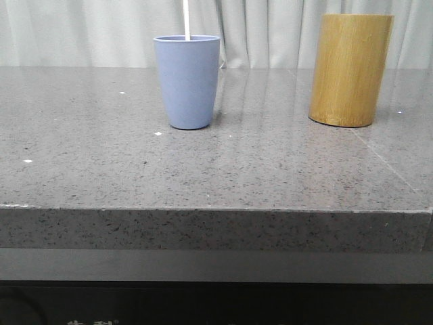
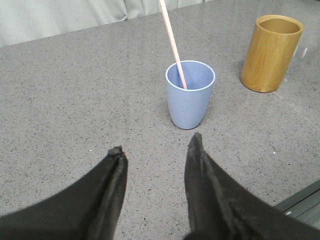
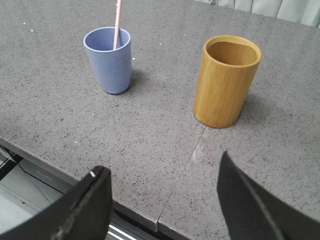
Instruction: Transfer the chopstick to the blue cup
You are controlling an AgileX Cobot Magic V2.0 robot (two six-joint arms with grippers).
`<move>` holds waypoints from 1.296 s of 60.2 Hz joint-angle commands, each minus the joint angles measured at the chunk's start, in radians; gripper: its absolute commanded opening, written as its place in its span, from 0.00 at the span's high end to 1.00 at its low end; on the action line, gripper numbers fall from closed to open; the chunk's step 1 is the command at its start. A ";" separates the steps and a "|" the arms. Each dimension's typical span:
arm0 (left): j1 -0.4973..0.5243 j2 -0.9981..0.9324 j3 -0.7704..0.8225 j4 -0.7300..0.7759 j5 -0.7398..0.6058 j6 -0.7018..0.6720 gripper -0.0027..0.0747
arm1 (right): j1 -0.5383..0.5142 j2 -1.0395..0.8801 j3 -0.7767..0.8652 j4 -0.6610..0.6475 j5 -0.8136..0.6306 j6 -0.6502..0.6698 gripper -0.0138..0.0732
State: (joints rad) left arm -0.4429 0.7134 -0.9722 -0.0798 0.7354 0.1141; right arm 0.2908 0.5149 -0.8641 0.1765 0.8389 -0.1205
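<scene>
1. Tabletop (image 1: 81,176): grey speckled stone slab, carrying both containers; a seam is running across it near the wooden holder in the right wrist view.

2. Wooden cylinder (image 1: 350,70): yellow-brown, upright, sitting at about 3 o'clock of the blue cup and well apart from it. Its interior is looking empty from the right wrist view (image 3: 227,80).

3. Blue cup (image 1: 187,81): grey-blue tumbler, standing upright, untouched by either arm.

4. Left claw (image 2: 156,150): released, fingers spread and holding nothing, hanging above bare stone near the cup.

5. Right claw (image 3: 162,172): released likewise, gripping nothing, hovering over the tabletop's near edge, well apart from both containers.

6. Chopstick (image 2: 173,44): thin, pale pink-white stick, already standing inside the blue cup, leaning against the inner wall and rising well above the rim; also showing in the front view (image 1: 186,19).

7. Progress: the transfer is appearing complete, as the stick is resting in the target and both claws are free. Judged remaining: nothing beyond the arms pulling clear.
</scene>
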 commanded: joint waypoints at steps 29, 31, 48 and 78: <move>0.001 0.000 -0.024 -0.006 -0.077 -0.008 0.99 | -0.007 0.002 -0.018 0.004 -0.096 0.006 0.93; 0.001 0.000 -0.024 -0.006 -0.077 -0.008 0.99 | -0.007 0.002 -0.018 0.004 -0.095 0.006 0.92; 0.001 0.000 -0.024 -0.006 -0.077 -0.008 0.99 | -0.007 0.002 -0.018 0.004 -0.089 0.006 0.92; 0.256 -0.397 0.490 0.009 -0.511 -0.003 0.99 | -0.007 0.002 -0.018 0.005 -0.090 0.006 0.92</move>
State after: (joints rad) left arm -0.2434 0.3944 -0.5684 -0.0681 0.4013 0.1141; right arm 0.2908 0.5149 -0.8577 0.1765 0.8239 -0.1134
